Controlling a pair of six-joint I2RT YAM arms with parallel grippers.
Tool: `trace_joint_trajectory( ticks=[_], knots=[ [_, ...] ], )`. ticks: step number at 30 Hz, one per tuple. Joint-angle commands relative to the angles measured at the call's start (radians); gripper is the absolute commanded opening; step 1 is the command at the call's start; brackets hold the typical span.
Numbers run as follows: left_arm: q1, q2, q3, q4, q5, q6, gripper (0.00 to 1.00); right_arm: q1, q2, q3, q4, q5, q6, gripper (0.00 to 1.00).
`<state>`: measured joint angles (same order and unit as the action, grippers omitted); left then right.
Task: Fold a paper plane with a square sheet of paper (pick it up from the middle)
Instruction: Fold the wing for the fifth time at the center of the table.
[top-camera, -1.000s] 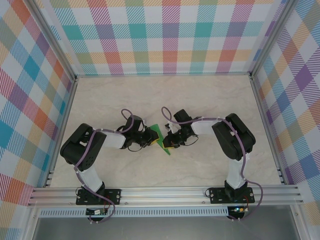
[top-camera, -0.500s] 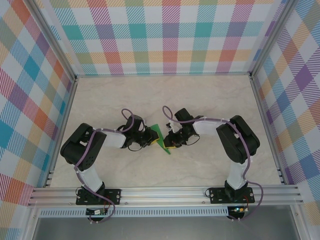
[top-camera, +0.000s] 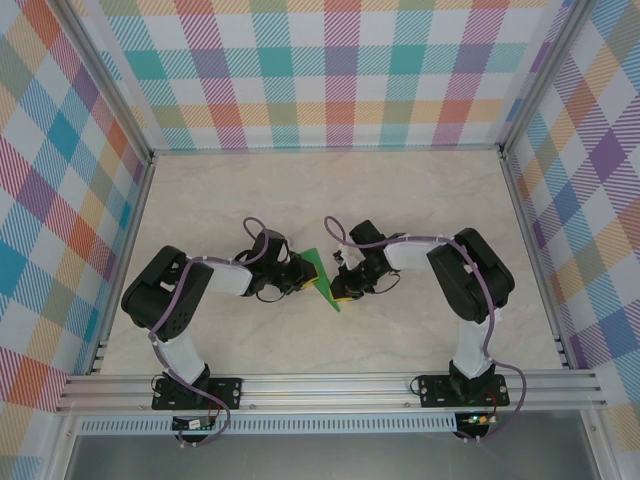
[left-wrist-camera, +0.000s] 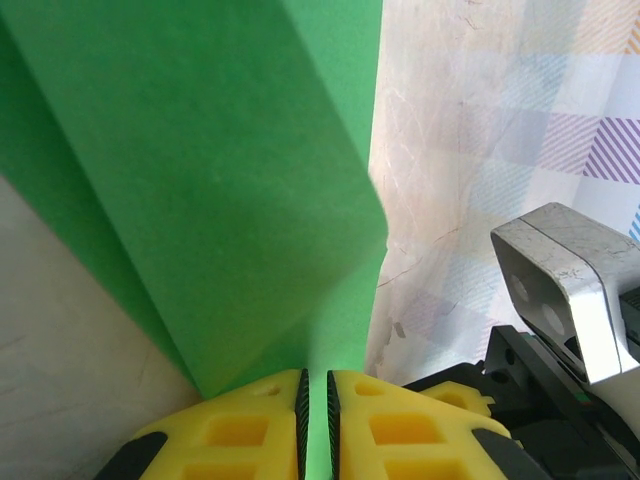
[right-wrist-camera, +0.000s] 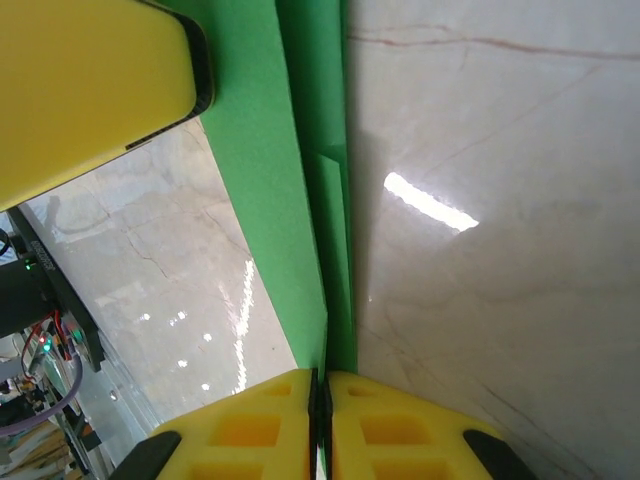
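The square sheet of paper (top-camera: 322, 280) is folded into a bright green pointed shape with layered flaps, held right at the tabletop between both grippers. My left gripper (top-camera: 304, 277) is shut on one edge of it. In the left wrist view the green paper (left-wrist-camera: 200, 180) runs down between the yellow fingers of that gripper (left-wrist-camera: 316, 380). My right gripper (top-camera: 341, 286) is shut on the opposite side. In the right wrist view a narrow folded strip of the paper (right-wrist-camera: 300, 230) enters that gripper's (right-wrist-camera: 320, 376) closed jaws. Whether the shape is the paper plane I cannot tell.
The marble tabletop (top-camera: 330, 200) stretches behind the grippers to the plaid back wall (top-camera: 330, 70). Aluminium rails (top-camera: 330, 388) cross the near edge by the arm bases. The right wrist's camera housing (left-wrist-camera: 565, 290) sits close beside the left gripper. A left yellow finger (right-wrist-camera: 90, 90) shows in the right wrist view.
The right arm's elbow swung slightly to the right and came back. The green paper stays between both grippers, barely moved. The left arm is still.
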<state>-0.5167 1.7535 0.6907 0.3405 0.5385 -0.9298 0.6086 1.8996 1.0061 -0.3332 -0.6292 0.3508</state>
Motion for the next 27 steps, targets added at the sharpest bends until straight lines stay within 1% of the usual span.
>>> trace_joint_trajectory(
  ticks=[1,7,9,14,17,19,21,23,25,27],
  knots=[
    [-0.017,0.015,0.020,-0.024,-0.011,0.013,0.15,0.002,0.033,-0.012,-0.019,0.005,-0.019,0.12],
    [-0.018,0.024,0.031,-0.030,-0.011,0.014,0.15,0.001,0.005,-0.006,-0.029,0.010,-0.021,0.14],
    [-0.017,0.029,0.037,-0.035,-0.014,0.014,0.15,0.001,-0.014,-0.006,-0.036,0.016,-0.024,0.16],
    [-0.017,0.032,0.041,-0.041,-0.014,0.017,0.15,0.001,-0.095,-0.017,-0.047,0.073,-0.021,0.21],
    [-0.017,0.031,0.041,-0.044,-0.012,0.020,0.15,0.004,-0.160,-0.041,-0.016,0.117,-0.008,0.23],
    [-0.017,0.032,0.040,-0.046,-0.012,0.022,0.15,0.010,-0.190,-0.054,0.008,0.132,0.001,0.23],
    [-0.017,0.029,0.038,-0.046,-0.012,0.022,0.15,0.018,-0.204,-0.061,0.031,0.129,0.014,0.24],
    [-0.017,0.029,0.037,-0.046,-0.014,0.022,0.15,0.028,-0.198,-0.053,0.046,0.097,0.026,0.23],
    [-0.018,0.028,0.037,-0.046,-0.014,0.023,0.15,0.041,-0.166,-0.035,0.063,0.046,0.034,0.21],
    [-0.017,0.029,0.037,-0.046,-0.014,0.023,0.15,0.049,-0.132,-0.021,0.077,0.028,0.049,0.18]
  ],
)
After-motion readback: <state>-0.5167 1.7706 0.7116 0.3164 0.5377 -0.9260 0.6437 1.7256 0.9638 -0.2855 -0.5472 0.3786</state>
